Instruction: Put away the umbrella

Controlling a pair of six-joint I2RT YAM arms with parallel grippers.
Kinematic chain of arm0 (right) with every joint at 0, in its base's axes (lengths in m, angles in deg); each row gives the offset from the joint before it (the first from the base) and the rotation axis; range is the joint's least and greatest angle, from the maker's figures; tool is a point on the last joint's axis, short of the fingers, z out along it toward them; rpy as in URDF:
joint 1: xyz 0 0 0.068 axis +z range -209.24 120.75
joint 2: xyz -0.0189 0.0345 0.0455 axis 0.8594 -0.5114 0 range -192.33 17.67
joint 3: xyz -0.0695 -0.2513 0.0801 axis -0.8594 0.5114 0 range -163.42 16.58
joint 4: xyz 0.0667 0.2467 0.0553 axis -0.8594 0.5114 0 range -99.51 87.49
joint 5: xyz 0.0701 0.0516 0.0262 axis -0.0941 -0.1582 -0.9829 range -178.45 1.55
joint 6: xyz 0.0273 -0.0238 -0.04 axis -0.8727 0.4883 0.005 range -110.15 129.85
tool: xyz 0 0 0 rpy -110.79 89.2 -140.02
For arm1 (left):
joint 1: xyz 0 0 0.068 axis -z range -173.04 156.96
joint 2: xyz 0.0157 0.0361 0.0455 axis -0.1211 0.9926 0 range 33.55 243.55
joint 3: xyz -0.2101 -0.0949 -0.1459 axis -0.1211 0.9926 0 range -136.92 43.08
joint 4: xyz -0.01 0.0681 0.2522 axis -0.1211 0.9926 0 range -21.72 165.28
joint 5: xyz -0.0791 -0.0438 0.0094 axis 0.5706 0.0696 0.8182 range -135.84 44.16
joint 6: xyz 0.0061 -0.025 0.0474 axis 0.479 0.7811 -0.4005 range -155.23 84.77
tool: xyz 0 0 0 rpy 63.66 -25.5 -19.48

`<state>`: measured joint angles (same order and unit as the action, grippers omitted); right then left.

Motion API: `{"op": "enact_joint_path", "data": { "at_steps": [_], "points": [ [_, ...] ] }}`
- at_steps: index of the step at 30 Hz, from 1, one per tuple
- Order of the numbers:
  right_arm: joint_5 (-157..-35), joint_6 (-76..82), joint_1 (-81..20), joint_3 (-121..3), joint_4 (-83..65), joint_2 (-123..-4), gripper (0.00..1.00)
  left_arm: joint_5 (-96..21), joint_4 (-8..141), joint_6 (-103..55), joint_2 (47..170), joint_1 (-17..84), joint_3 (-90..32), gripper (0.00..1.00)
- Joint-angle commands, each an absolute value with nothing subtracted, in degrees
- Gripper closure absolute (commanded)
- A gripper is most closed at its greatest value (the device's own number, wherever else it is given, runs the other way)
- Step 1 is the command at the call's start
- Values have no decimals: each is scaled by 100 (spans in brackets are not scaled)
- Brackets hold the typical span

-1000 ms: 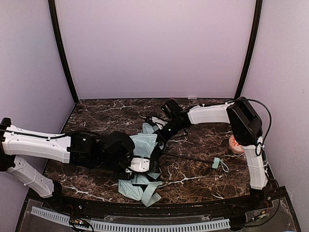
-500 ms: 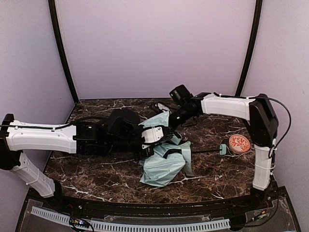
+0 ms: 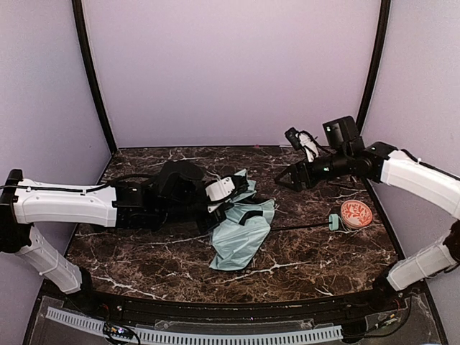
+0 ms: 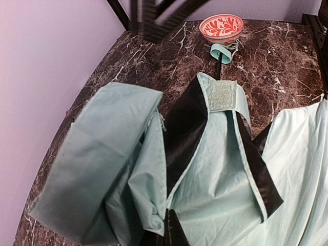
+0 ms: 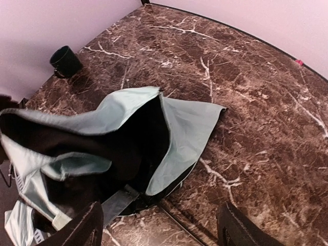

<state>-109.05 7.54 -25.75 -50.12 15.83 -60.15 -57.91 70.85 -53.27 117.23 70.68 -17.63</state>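
Observation:
The umbrella [image 3: 243, 233] lies half folded on the marble table, pale mint fabric with black lining. Its thin black shaft [image 3: 298, 227] runs right to the small mint handle [image 3: 333, 221]. My left gripper [image 3: 224, 195] is shut on a bunch of the fabric at its upper left. In the left wrist view the fabric [image 4: 215, 169] fills the frame and pinches together at my gripper [image 4: 171, 228]; the handle [image 4: 221, 52] lies beyond. My right gripper [image 3: 289, 176] is open and empty, raised right of the umbrella. Its fingers [image 5: 84, 225] stand wide apart above the fabric [image 5: 187, 128] and shaft [image 5: 179, 219].
A red-and-white patterned bowl [image 3: 356, 213] sits by the handle at the right edge, also in the left wrist view [image 4: 221, 26]. A black mug [image 5: 65, 61] stands near the wall in the right wrist view. Walls close the table on three sides.
My right gripper has left the umbrella and swung right and up, now open and empty. The fabric has drawn slightly up and in. My left gripper still holds it, shifted slightly.

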Motion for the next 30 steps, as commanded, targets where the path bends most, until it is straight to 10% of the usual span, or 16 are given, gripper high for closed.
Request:
{"op": "enact_joint_path", "data": {
  "at_steps": [1, 17, 22, 30],
  "points": [
    [-11824, 65, -2441, -3792, 907, -4943, 28, -5879, 6786, -5226, 11704, 6990, -1632, 100],
    [-12613, -1188, -1604, -1600, -3459, -5578, 46, -5741, 6732, -5128, 11538, 6954, -1512, 100],
    [-12798, -857, -1583, -1815, -3089, -5753, 91, -5626, 6748, -5079, 11430, 6941, -1478, 100],
    [-11915, 414, -1713, -2819, -489, -4904, 100, -5786, 6680, -5168, 11329, 6730, -1390, 51]
  ]
}}
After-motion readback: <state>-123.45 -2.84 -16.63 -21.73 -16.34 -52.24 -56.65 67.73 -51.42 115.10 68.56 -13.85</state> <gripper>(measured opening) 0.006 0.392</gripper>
